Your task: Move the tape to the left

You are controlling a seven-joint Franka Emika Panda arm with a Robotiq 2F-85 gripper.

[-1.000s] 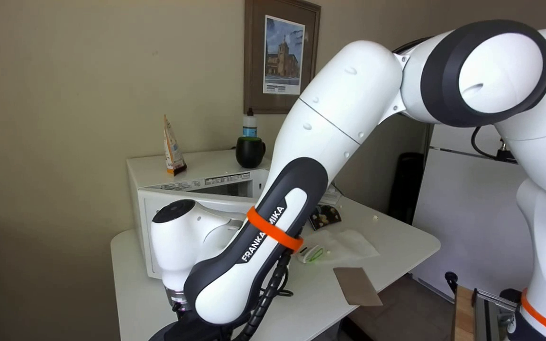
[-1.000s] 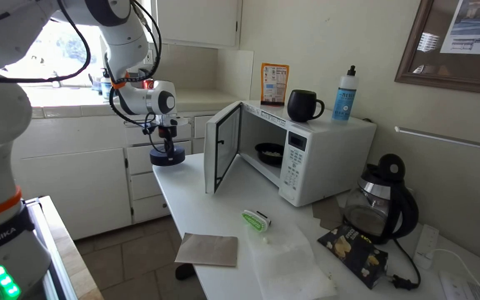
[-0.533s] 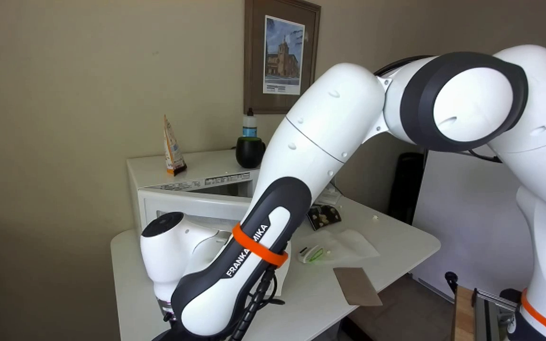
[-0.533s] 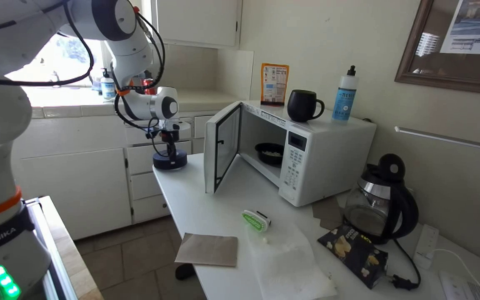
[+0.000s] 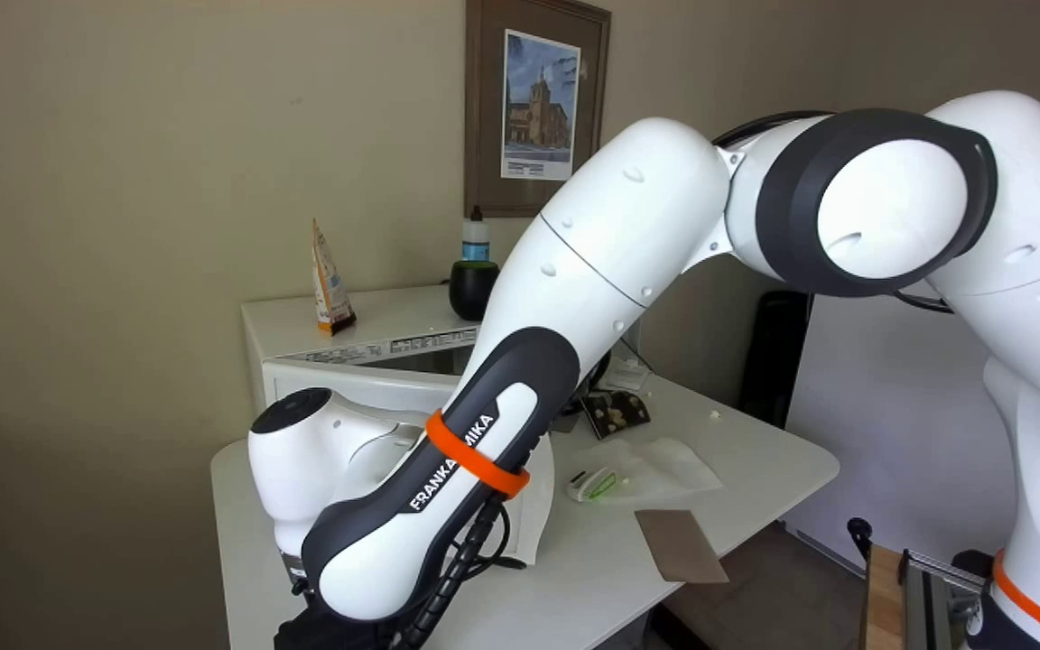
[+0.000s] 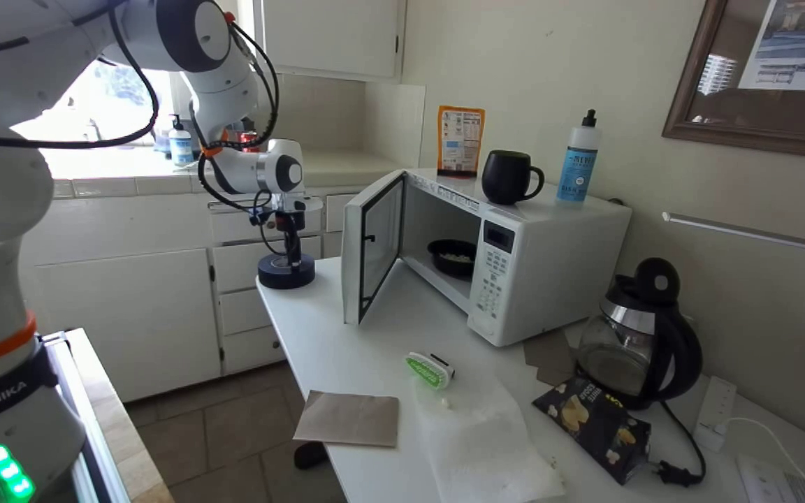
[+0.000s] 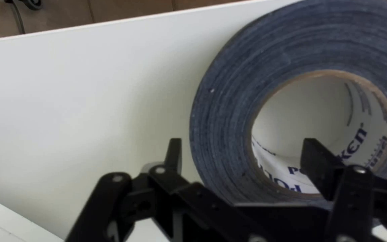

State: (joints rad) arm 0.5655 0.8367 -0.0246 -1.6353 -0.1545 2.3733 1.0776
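The tape (image 7: 227, 111) is a thick, dark blue-grey roll lying flat on the white table, its round hole lined with white, blue-lettered paper. In an exterior view the tape (image 6: 275, 278) rests at the table's far corner. My gripper (image 7: 242, 151) stands open astride the roll's wall: one finger (image 7: 174, 153) is outside the rim with a gap, the other finger (image 7: 314, 161) is over the hole. Seen from outside, the gripper (image 6: 293, 258) points straight down at the roll. In an exterior view the arm (image 5: 385, 578) leaves the bottom edge, and the tape is out of view.
The microwave (image 6: 549, 265) has its door (image 6: 378, 251) swung open, not far from the tape. On top stand a black mug (image 6: 506, 178), a pouch (image 6: 460, 140) and a pump bottle (image 6: 578, 164). A cardboard piece (image 6: 346, 419) and a green brush (image 6: 429, 370) lie on the table (image 6: 318, 314).
The tape has come down onto the table's corner and shifted slightly in view with the gripper. The wrist first dropped, then rose a little while the tape stayed low; it has been let go.
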